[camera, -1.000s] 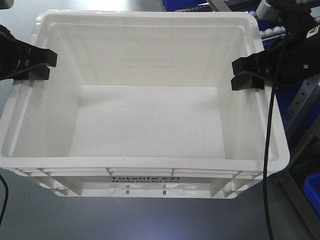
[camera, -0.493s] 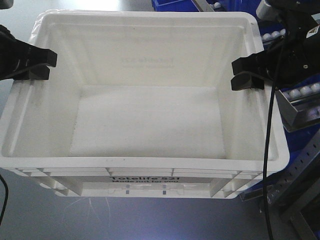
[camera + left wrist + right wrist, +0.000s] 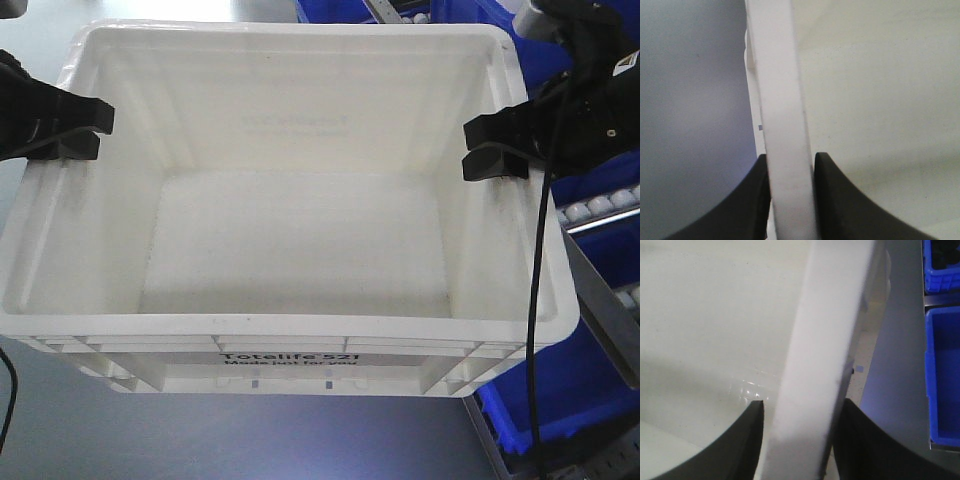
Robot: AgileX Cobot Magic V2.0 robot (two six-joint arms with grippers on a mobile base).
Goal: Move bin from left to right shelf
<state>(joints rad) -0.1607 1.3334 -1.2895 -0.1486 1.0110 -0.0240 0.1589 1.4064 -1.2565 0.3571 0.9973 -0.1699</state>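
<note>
My left gripper point(image 3: 84, 131) is clamped on the left wall of the big white bin point(image 3: 290, 326). One finger is inside and one is outside, and the rim is squeezed between them. My right gripper point(image 3: 492, 148) pinches the right wall the same way. So the bin sits right between my two grippers, open side up, and I can see its bare white floor. The black Totelife print point(image 3: 290, 358) is on the near side. Under the bin is a plain grey surface point(image 3: 200, 440). Close by on my right are blue bins point(image 3: 560, 400) and a row of small white balls point(image 3: 598, 205).
</note>
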